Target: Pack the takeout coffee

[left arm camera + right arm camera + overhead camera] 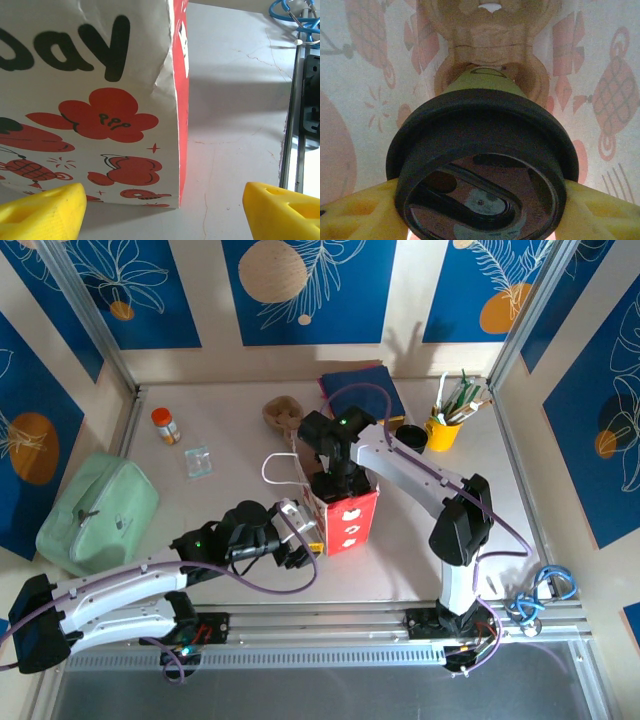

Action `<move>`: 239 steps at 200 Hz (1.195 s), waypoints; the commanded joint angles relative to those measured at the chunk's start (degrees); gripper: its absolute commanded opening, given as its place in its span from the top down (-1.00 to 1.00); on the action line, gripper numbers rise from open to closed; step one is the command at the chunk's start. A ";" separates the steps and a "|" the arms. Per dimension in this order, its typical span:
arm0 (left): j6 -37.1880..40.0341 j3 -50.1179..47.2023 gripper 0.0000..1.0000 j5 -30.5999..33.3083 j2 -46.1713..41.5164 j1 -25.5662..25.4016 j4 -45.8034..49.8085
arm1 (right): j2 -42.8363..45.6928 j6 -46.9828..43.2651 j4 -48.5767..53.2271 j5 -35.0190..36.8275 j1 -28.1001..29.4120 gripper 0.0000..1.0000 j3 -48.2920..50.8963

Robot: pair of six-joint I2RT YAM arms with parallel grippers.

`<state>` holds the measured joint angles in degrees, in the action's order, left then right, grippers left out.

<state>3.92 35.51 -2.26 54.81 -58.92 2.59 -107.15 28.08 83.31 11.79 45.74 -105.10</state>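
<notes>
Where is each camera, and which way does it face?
Top external: above and behind, looking down at the table; left arm and right arm show.
Left wrist: on the left gripper, facing the red-and-white printed paper bag side-on; yellow fingertips show.
Right wrist: on the right gripper, inside the bag, facing the black-lidded green paper cup between its yellow fingers.
Shared: top and left wrist show the bag's outside.

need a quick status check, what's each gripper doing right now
left gripper: open, holding nothing, beside the paper bag
right gripper: closed on the takeout coffee at its lid
</notes>
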 commanded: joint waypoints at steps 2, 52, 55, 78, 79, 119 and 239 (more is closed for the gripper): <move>-0.33 -0.27 -0.63 0.59 -1.00 -0.41 -0.57 | -0.91 0.31 0.57 -0.43 -0.38 -0.22 -0.29; -0.06 0.07 -0.63 0.50 -0.89 -0.41 -0.41 | -1.22 0.42 -0.23 -1.29 -0.38 -0.21 1.28; -0.06 0.09 -0.63 0.50 -0.88 -0.41 -0.39 | -1.26 0.40 -0.35 -1.25 -0.46 -0.21 1.42; 0.02 0.20 -0.64 0.42 -0.63 -0.42 -0.40 | -1.42 0.31 -0.77 -1.51 -0.64 -0.21 1.81; 0.07 0.19 -0.64 0.42 -0.61 -0.42 -0.39 | -1.41 0.36 -0.77 -1.51 -0.65 -0.21 1.82; 0.12 0.54 -0.64 0.42 -0.23 -0.41 -0.46 | -1.47 0.23 -1.50 -1.87 -0.83 -0.21 2.68; -0.14 0.21 -0.64 0.59 -0.31 -0.41 -0.74 | -1.39 0.25 -2.45 -2.48 -1.18 -0.21 3.79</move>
<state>3.95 35.51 -2.26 54.81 -58.92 2.59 -108.25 28.05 80.93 11.07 44.86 -101.91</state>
